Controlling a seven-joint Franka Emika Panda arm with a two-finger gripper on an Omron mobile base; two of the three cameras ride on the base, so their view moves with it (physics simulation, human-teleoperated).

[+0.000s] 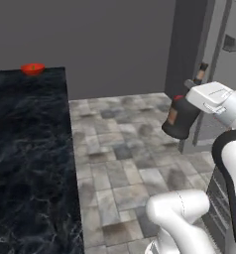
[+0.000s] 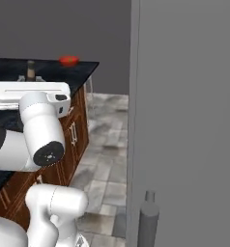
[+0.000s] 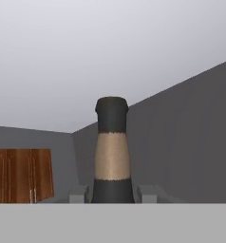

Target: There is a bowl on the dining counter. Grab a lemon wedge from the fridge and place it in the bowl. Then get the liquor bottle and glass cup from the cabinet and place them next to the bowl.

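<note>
**Bottle in hand, off the counter**

We've got the gripper (image 3: pixel 113 193) pinching the liquor bottle (image 1: pixel 182 116) by its neck, tilted, held in mid-air over the floor. The bowl (image 1: pixel 32 69) sits at the far end of the dining counter (image 1: pixel 26 158), well apart.

A floor of mottled grey-brown stone tiles (image 1: pixel 125 149) is spreading across the centre of the frame, meeting a plain dark grey wall (image 1: pixel 110 39) filling the upper part.

The black marble dining counter (image 1: pixel 30 163) carries the red bowl (image 1: pixel 32 69) at its far end.
</note>
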